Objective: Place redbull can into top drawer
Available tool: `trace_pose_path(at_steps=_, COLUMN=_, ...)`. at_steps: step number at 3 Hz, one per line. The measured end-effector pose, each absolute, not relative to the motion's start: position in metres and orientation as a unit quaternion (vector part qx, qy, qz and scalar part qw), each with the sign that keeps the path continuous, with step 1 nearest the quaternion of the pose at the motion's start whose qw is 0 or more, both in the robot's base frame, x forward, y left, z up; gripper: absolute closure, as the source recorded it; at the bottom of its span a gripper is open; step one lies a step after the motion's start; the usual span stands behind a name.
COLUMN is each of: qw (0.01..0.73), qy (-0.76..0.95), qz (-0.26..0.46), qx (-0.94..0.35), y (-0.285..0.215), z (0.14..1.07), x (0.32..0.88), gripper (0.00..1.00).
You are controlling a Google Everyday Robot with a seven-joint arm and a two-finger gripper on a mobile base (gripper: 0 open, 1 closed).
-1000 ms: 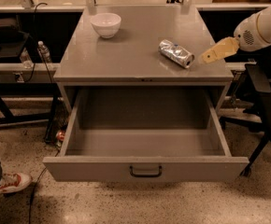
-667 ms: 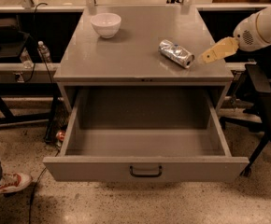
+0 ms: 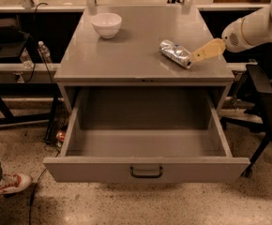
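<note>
Approach to the grasp, viewed from the front of the cabinet. The redbull can (image 3: 176,53) lay on its side on the tabletop (image 3: 131,50), close to the right edge and nearer the front-right corner than the back, its long axis running diagonally. The gripper (image 3: 197,56) reached in from beyond the right edge, its tan tip touching or just beside the can's nearer end. I could not tell whether it was open or closed, and I saw nothing held in it. The top drawer (image 3: 103,169) stood pulled out below the front edge, with its handle (image 3: 146,172) centred on the panel. A white bowl (image 3: 106,24) sat near the back-left corner, well apart from the can. I judged the step in hand to be the pick, not yet made. The next move, as I read it, called for taking the can across its narrow width, since a lying cylinder could roll away. It would then need lifting clear of the front edge before lowering into the drawer.
</note>
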State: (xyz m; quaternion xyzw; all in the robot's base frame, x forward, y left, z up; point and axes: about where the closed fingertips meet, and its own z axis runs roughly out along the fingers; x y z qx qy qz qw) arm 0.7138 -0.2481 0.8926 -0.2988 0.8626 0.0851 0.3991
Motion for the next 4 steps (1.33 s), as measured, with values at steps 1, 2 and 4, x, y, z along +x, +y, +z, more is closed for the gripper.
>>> trace_pose_path(at_steps=1, qw=0.394, qy=0.862, qz=0.088, qx=-0.307, y=-0.231, z=0.875, x=0.737, gripper=0.0)
trace_pose_path(at_steps=2, qw=0.386, qy=0.861, qz=0.087, qx=-0.319, y=-0.218, z=0.865, x=0.747, gripper=0.0)
trace_pose_path(at_steps=4, qw=0.363, qy=0.862, qz=0.075, qx=-0.345, y=-0.196, z=0.849, x=0.76, gripper=0.15)
